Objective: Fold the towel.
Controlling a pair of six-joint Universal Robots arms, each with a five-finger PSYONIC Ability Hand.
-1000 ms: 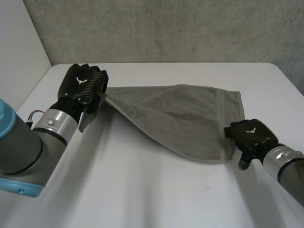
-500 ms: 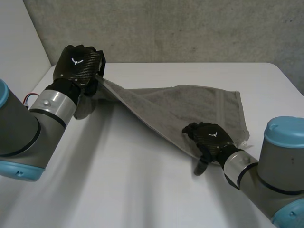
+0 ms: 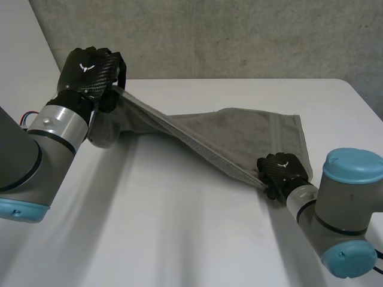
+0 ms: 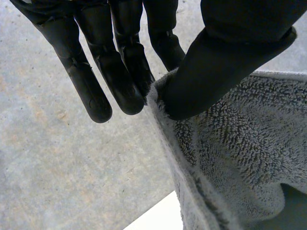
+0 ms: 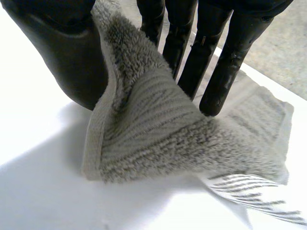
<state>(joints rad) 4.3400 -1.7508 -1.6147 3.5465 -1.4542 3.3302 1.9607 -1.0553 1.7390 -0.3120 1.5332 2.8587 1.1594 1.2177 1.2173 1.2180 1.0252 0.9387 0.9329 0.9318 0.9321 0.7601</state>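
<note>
Left robot hand (image 3: pixel 90 70): raised over the far left corner of the desk (image 3: pixel 179 239), in front of the grey wall (image 3: pixel 227 36). In its own wrist view (image 4: pixel 225 57) the thumb presses a corner of the towel (image 4: pixel 235 148) against the fingers.
Right robot hand (image 3: pixel 283 173): low over the desk, near the front right. In its wrist view (image 5: pixel 57 43) the thumb and the straight fingers pinch the towel's (image 5: pixel 158 129) near right corner, which stands up off the desk (image 5: pixel 38 191).
Towel (image 3: pixel 251 131): grey. Its near edge runs as one taut, straight line from the left robot hand down to the right robot hand. The far right part lies flat on the desk; the left end is lifted and hangs under the left robot hand.
Change, left side: the left robot hand is higher and farther back-left than half a second ago, so more of the towel is off the desk.
Change, right side: the right robot hand has shifted rightward along the desk, and the edge between the two hands is now longer and tighter.
</note>
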